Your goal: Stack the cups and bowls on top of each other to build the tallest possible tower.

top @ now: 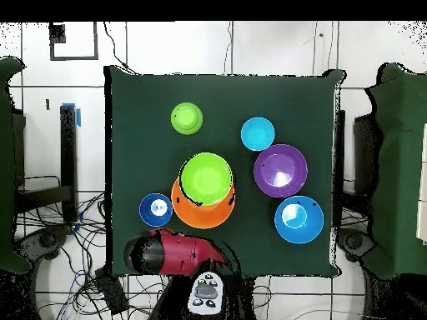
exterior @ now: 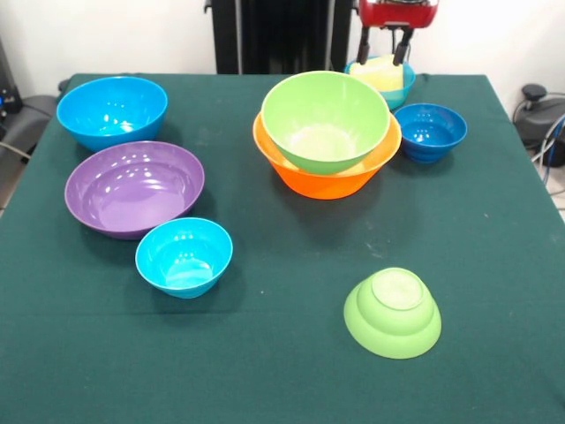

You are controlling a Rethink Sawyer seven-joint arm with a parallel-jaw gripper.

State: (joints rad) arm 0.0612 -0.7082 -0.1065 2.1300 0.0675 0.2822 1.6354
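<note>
While the red-and-black gripper [exterior: 394, 46] hangs at the top edge of the front view, its two dark fingers [exterior: 405, 44] stand spread apart over a pale yellow translucent plastic cup [exterior: 378, 72] that sits inside a small light blue plastic bowl [exterior: 406, 81] at the far side of the dark green tablecloth [exterior: 265, 371]. Just in front of that, a large lime green glossy bowl [exterior: 325, 119] nests in a large orange plastic bowl [exterior: 327, 177], with a small dark blue ribbed bowl [exterior: 430, 131] just beside them. A large blue bowl [exterior: 112, 110], a large purple bowl [exterior: 134, 187] and a second small light blue bowl [exterior: 184, 256] sit well apart on the other side. A small lime green bowl [exterior: 393, 312] lies upside down, alone, nearest the camera.

From overhead, the red arm [top: 179, 250] covers the cup and its bowl. The nested green [top: 207, 177] and orange [top: 190, 212] pair sits mid-table, the dark blue bowl [top: 155, 209] touching the orange rim; the inverted green bowl [top: 187, 118] lies apart.
</note>
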